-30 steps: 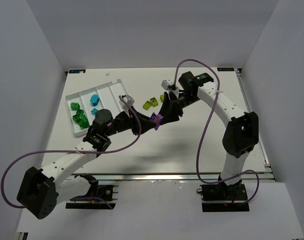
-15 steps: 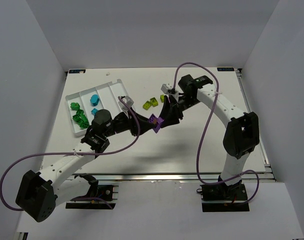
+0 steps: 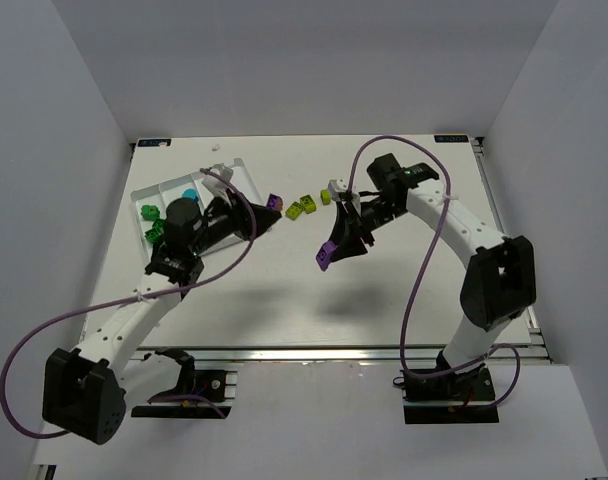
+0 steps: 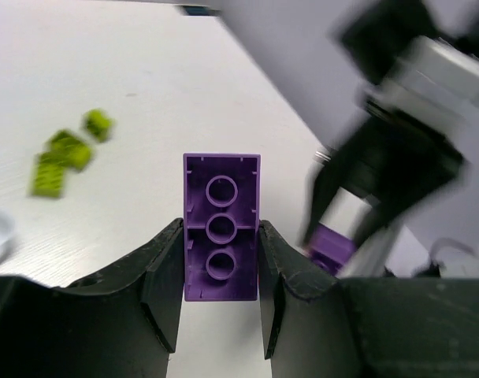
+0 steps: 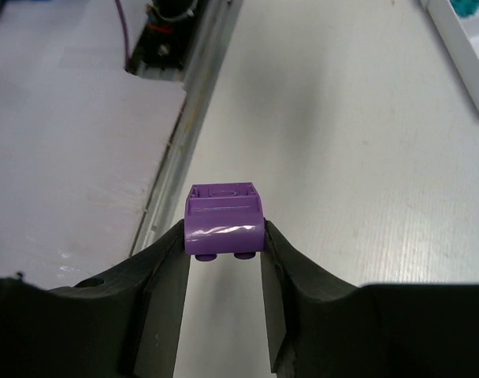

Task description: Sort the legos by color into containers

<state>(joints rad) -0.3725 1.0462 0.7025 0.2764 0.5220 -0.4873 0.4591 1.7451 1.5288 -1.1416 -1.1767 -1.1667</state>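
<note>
**Both claws clenched, one purple brick each, both held off the table**

Left gripper (image 4: 221, 240): jaws clamped on the first purple brick (image 4: 221, 197), one finger on each long side. The hollow underside with three round tubes faces the wrist camera. The brick juts forward past the fingertips, clear of the surface.

From the top view, this claw sits just beside the near right corner of the white tray (image 3: 236, 166), between the tray and the loose yellow-green bricks (image 3: 299, 208).

Right gripper (image 5: 224, 240): jaws clamped on the second purple brick (image 5: 224, 214), pinched by its two sides and tilted. From the top view it hangs over the middle of the table (image 3: 384, 300). It is on the near side of the yellow-green bricks and well apart from the tray.

Yellow-green bricks: a small cluster and one single piece, lying loose on the table between the two claws.

Tray: dark green bricks (image 3: 150, 213) in the left-end compartment, a cyan brick (image 3: 189, 195) in the next one over. The left arm covers the rest, so I cannot tell what else is in it.
</note>
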